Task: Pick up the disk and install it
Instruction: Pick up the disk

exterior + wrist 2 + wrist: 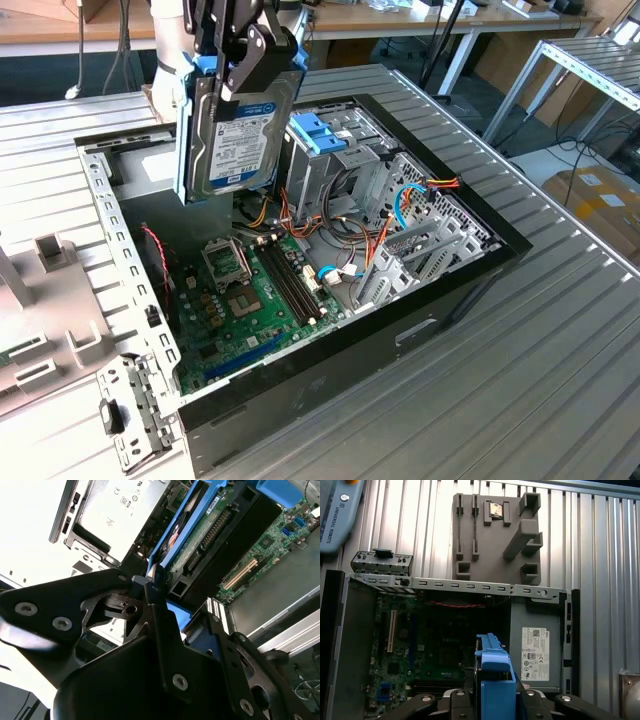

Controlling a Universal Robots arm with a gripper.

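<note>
The hand (243,82) is clenched on the top edge of the disk (235,140), its black fingers (262,55) pressing on either side of the blue rails. The disk hangs on edge in the air, label facing the exterior view, clear of everything below. Beneath it lies the open computer case (470,290) with its green circuit board (250,300). Just to the exterior view's right of the disk is the metal drive cage (345,165), with a blue bracket (320,132) at its top. In the first wrist view a grey power supply (535,630) sits in the case's corner. The case rests on a ribbed metal table (560,380), and a grey plate (495,535) lies beside it.
</note>
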